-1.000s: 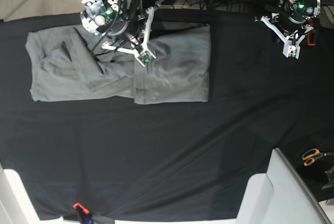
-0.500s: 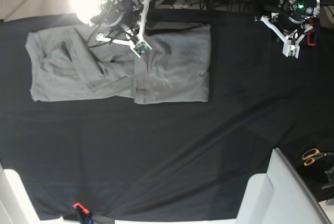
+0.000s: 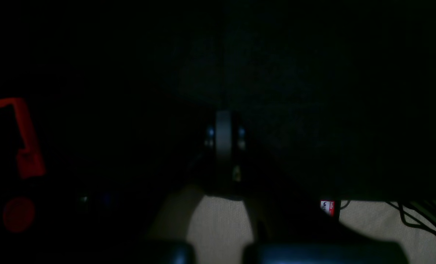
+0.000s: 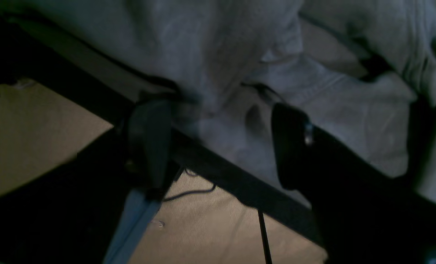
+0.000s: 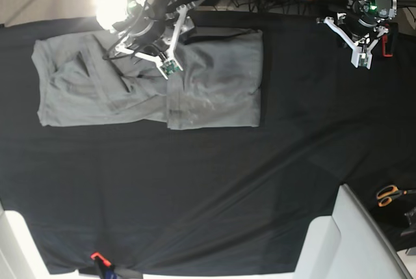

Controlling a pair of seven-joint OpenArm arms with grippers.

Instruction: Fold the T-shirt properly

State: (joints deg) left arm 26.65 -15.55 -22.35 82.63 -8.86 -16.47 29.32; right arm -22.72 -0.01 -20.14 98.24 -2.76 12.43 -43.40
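Since the earlier base frames the right gripper (image 5: 170, 43) has barely moved and is still at the shirt's far edge. The left gripper (image 5: 361, 50) has shifted a little toward the far edge. The T-shirt (image 5: 149, 80) lies where it did.

Writing: a small red-and-white tag (image 3: 327, 207) shows in the left wrist view at the table edge; its lettering is too small to read. No print is legible on the shirt.

The T-shirt lies on the black cloth (image 5: 208, 188) at the far left of the base view, its right part doubled into a neat rectangle, its left part rumpled.

Right gripper (image 4: 221, 146): jaws spread apart, above grey fabric at the table edge, holding nothing. Left gripper (image 3: 224, 139): fingers pressed together, empty, over bare black cloth, well apart from the shirt. Orange-handled scissors (image 5: 389, 194) lie at the right.
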